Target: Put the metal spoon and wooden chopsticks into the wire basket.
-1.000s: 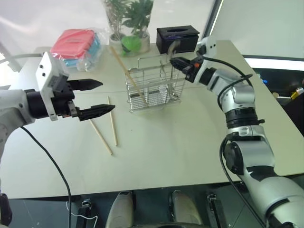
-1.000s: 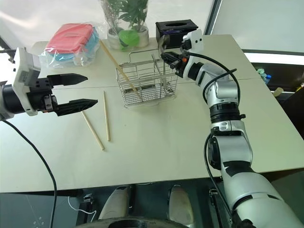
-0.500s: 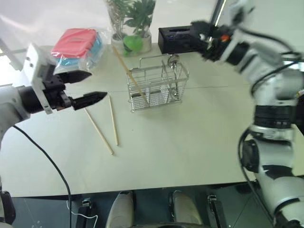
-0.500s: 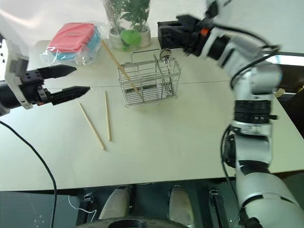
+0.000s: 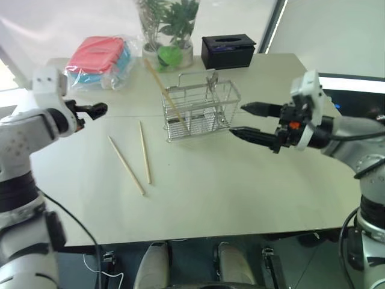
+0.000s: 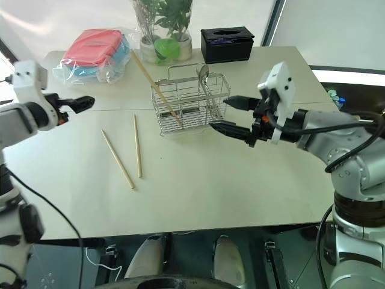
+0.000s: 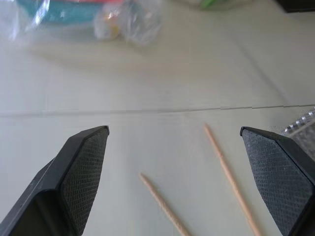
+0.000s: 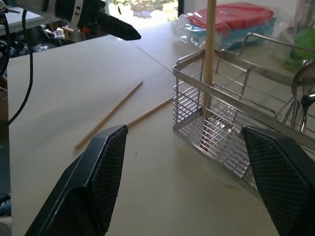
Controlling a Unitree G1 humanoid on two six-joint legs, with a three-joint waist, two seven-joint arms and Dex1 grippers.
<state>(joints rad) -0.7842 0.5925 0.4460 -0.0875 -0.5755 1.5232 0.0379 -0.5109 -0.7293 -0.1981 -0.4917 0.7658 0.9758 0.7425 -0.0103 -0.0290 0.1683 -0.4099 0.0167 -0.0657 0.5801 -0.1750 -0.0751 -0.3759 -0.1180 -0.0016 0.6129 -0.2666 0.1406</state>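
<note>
Pale cream covers the surface (image 5: 240, 192), and at its far left corner lies a clear plastic bag (image 5: 96, 57) of red and teal items. Just in front of that bag hovers the left end effector (image 5: 96, 109), its two black fingers spread wide apart with nothing between them. Below it two wooden chopsticks (image 5: 144, 152) lie flat on the surface, side by side but apart, well left of the wire basket (image 5: 201, 111). A third chopstick (image 5: 162, 90) stands tilted in the basket's left compartment, its top leaning toward the potted plant (image 5: 165, 30) behind. The metal spoon (image 6: 203, 75) stands in the basket's right compartment, bowl upward beside the upright handle. A black tissue box (image 5: 227, 51) sits behind the basket. Just right of the basket, the right end effector (image 5: 243, 120) points toward it, fingers parted and empty, not touching the wire.
</note>
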